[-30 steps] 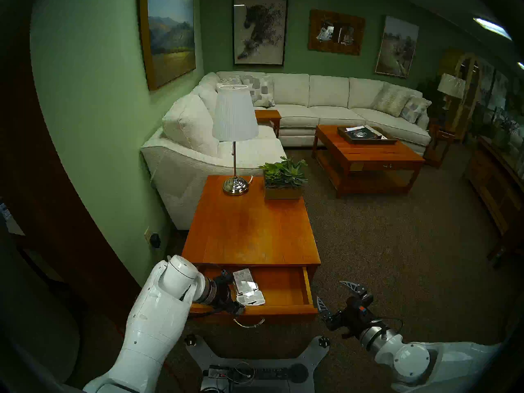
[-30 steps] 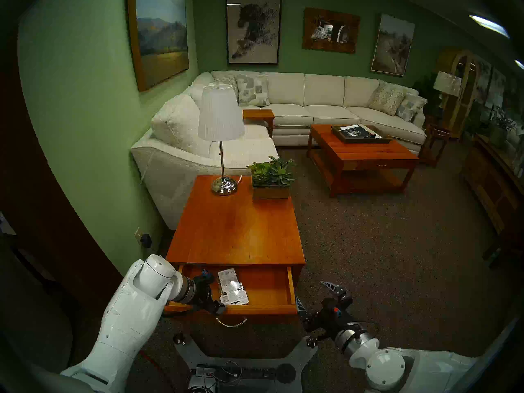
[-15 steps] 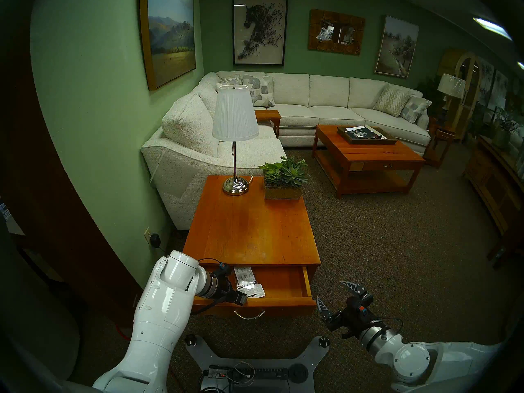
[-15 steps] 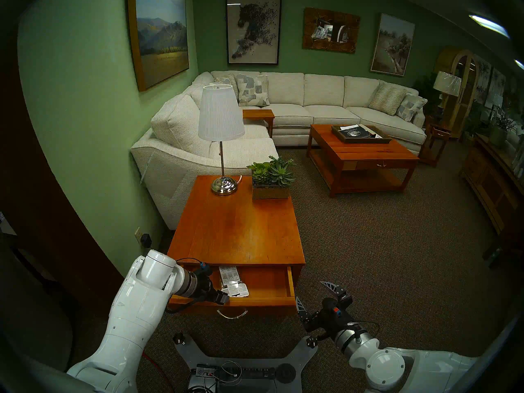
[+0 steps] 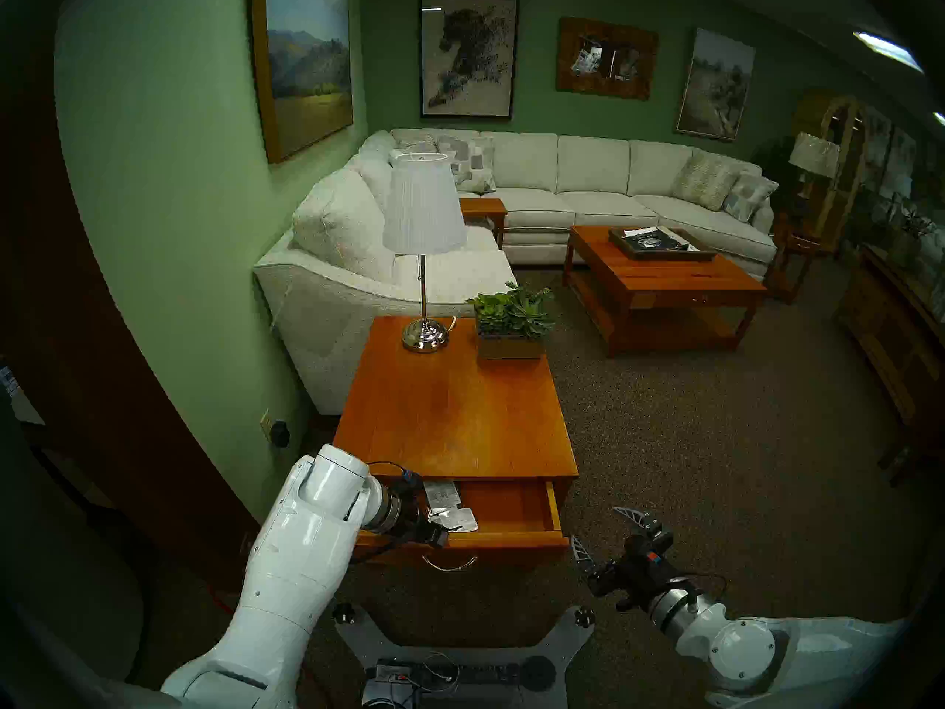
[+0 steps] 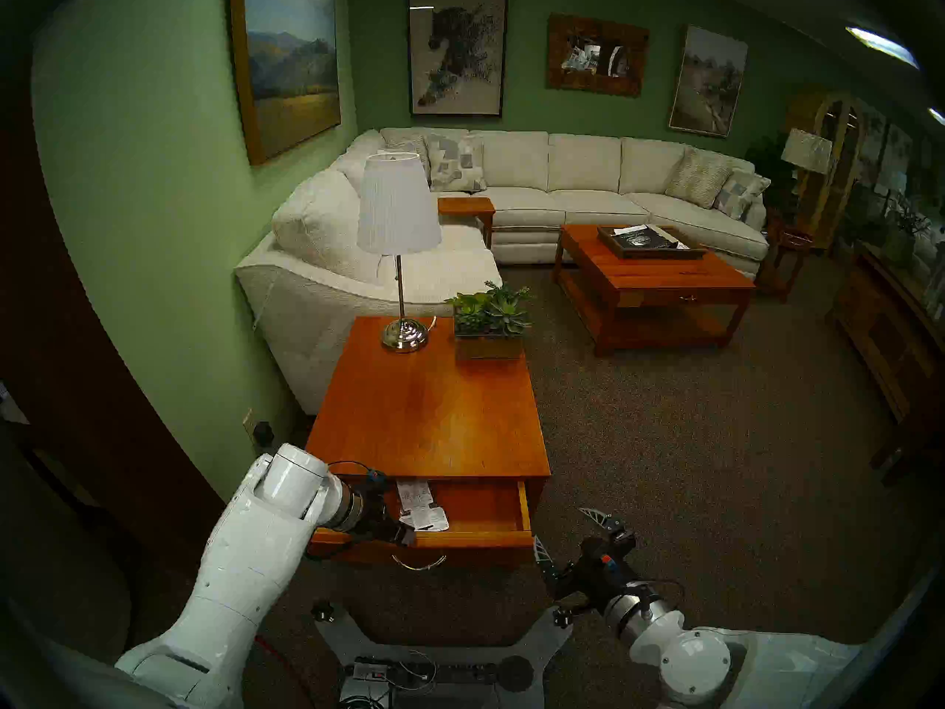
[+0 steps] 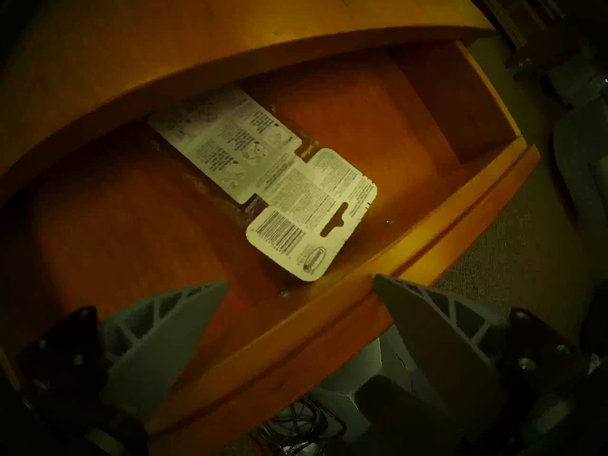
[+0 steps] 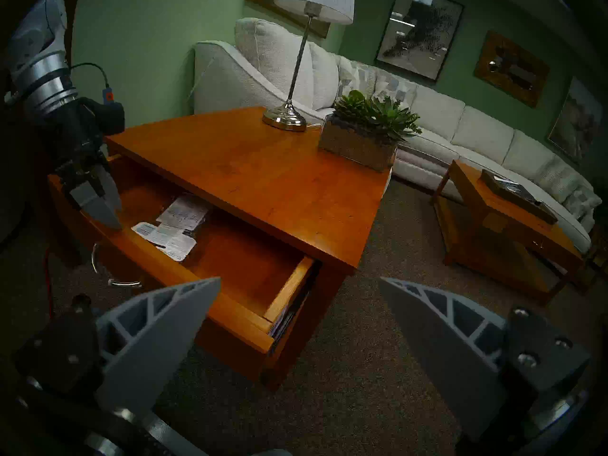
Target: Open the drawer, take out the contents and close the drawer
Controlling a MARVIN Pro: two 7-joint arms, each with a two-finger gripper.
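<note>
The orange-brown drawer [image 5: 511, 540] of the side table stands partly pulled out, its silver bail handle [image 5: 450, 564] hanging at the front. One flat blister pack [image 5: 452, 513] with a white printed label lies in its left half, also clear in the left wrist view [image 7: 296, 198]. My left gripper [image 7: 301, 279] is open and straddles the drawer's front wall [image 7: 427, 221], one finger inside and one outside, just short of the pack. My right gripper [image 5: 595, 526] hangs open and empty beside the drawer's front right corner.
On the table top [image 5: 455, 411] stand a lamp [image 5: 424, 334] and a succulent planter [image 5: 511, 334] at the far end. A white sofa [image 5: 327, 293] and green wall lie left, a coffee table [image 5: 665, 283] far right. My base [image 5: 460, 657] sits below the drawer.
The drawer has slid partway back into the table with the pack still inside. My left arm moved forward with it. The right arm has stayed put.
</note>
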